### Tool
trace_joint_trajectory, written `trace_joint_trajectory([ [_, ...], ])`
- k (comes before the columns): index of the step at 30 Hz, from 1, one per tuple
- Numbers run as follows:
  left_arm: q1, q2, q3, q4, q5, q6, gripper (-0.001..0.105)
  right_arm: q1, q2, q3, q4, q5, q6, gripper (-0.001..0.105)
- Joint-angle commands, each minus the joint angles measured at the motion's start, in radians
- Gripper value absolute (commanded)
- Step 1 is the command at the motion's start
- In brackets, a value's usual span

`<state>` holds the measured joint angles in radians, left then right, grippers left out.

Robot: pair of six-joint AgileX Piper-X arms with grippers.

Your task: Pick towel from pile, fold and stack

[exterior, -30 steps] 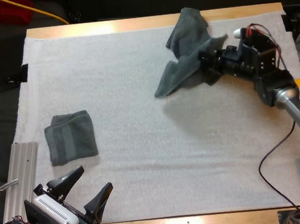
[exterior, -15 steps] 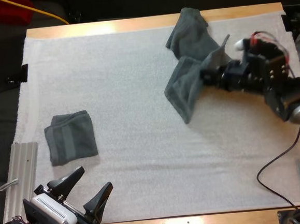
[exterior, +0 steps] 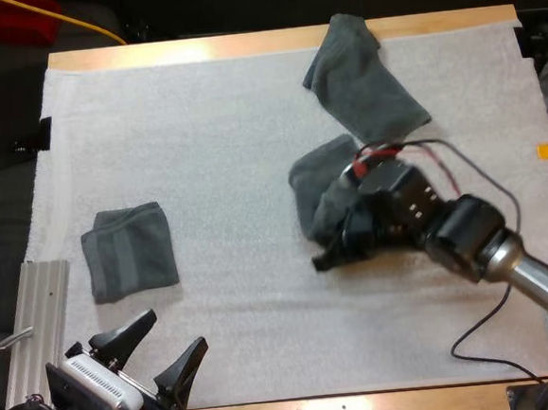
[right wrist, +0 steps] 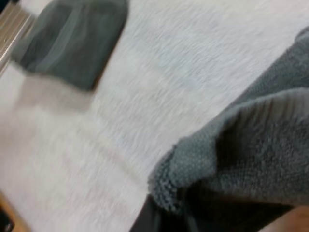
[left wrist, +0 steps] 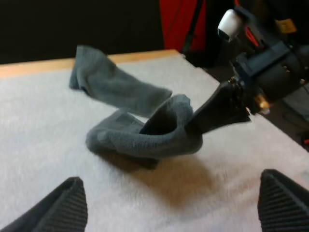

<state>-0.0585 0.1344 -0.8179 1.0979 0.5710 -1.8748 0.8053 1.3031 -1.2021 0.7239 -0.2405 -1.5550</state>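
My right gripper (exterior: 333, 251) is shut on a dark grey-green towel (exterior: 318, 184), which hangs bunched from its fingers over the middle right of the mat. In the left wrist view the same towel (left wrist: 145, 135) droops in a loop from the right gripper (left wrist: 217, 113). A second crumpled towel (exterior: 359, 75) lies at the mat's far edge, just behind the held one. A folded towel (exterior: 128, 250) rests flat at the left of the mat; the right wrist view has it (right wrist: 72, 38) beyond the held towel (right wrist: 251, 145). My left gripper (exterior: 170, 332) stands open at the near left edge, holding nothing.
The white mat (exterior: 204, 153) covers most of the wooden table. A ribbed metal rail (exterior: 37, 328) lies along the near left side, close to my left arm. A black cable (exterior: 491, 311) trails across the mat under my right arm.
My right gripper has pulled one towel off the pile, carrying it from the far right toward the middle and nearer. The other towel stayed at the far edge. My left arm has barely moved.
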Motion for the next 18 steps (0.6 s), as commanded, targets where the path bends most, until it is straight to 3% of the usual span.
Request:
trace_joint_trajectory([
  [1, 0.001, 0.002, -0.008, 0.004, 0.009, -0.008, 0.071, 0.027, -0.009, -0.005, 0.015, 0.005, -0.013, 0.001],
  [5, 0.001, 0.002, -0.008, 0.004, 0.017, -0.008, 0.071, 0.107, -0.009, -0.005, 0.013, 0.032, -0.013, 0.005],
  [8, 0.001, 0.002, -0.008, 0.004, 0.040, -0.008, 0.071, 0.156, -0.009, -0.005, 0.013, 0.078, -0.013, 0.022],
  [13, 0.001, 0.002, -0.008, 0.004, 0.054, -0.008, 0.071, 0.190, -0.009, -0.005, 0.013, 0.103, -0.013, 0.069],
  [15, 0.001, 0.002, -0.008, 0.004, 0.054, -0.008, 0.071, 0.197, -0.011, -0.005, 0.013, 0.101, -0.013, 0.079],
  [18, 0.001, 0.002, -0.008, 0.004, 0.054, -0.008, 0.071, 0.199, -0.023, -0.005, 0.015, 0.103, -0.013, 0.081],
])
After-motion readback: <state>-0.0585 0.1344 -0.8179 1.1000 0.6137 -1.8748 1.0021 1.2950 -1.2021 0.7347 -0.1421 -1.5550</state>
